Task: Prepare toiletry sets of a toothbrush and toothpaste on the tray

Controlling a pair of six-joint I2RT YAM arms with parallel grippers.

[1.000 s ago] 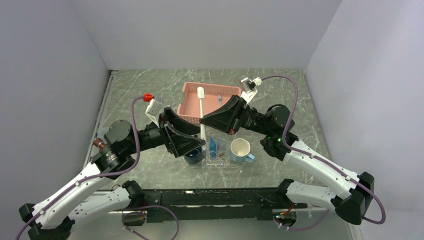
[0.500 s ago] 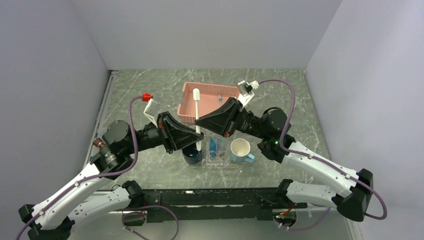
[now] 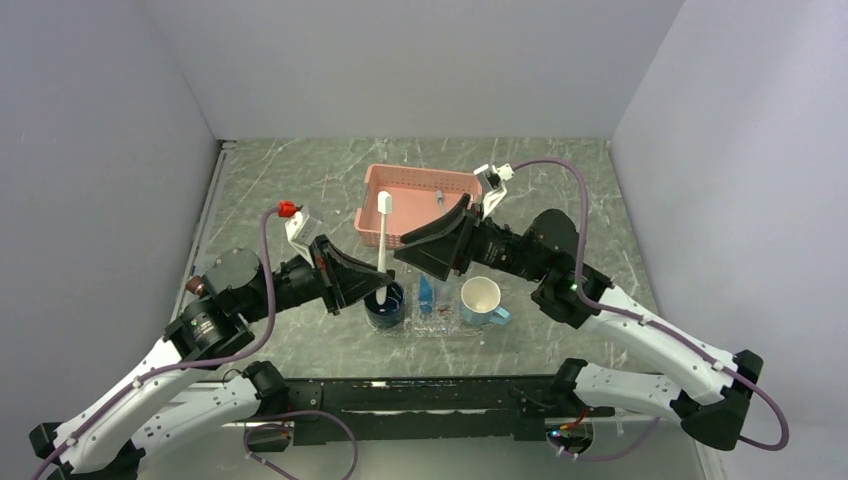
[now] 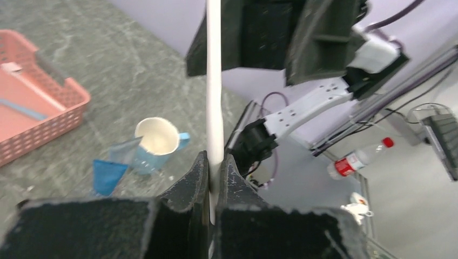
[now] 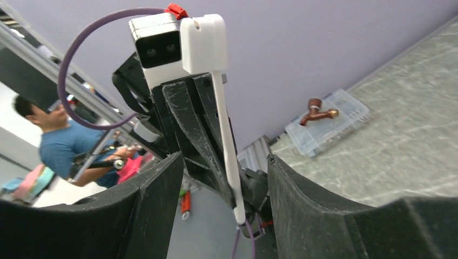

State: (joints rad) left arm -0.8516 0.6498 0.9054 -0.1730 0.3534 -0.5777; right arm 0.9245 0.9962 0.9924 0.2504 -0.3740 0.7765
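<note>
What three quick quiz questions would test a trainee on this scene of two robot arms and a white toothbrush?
1. True or false: the slim white plastic toothbrush is held upright, head at the top.
2. Which one clamps the toothbrush? A: the left gripper. B: the right gripper. C: neither.
3. Fill in: the right gripper's jaws stand ____ on either side of the toothbrush, not touching it.

Key: 1 true; 2 A; 3 open.
</note>
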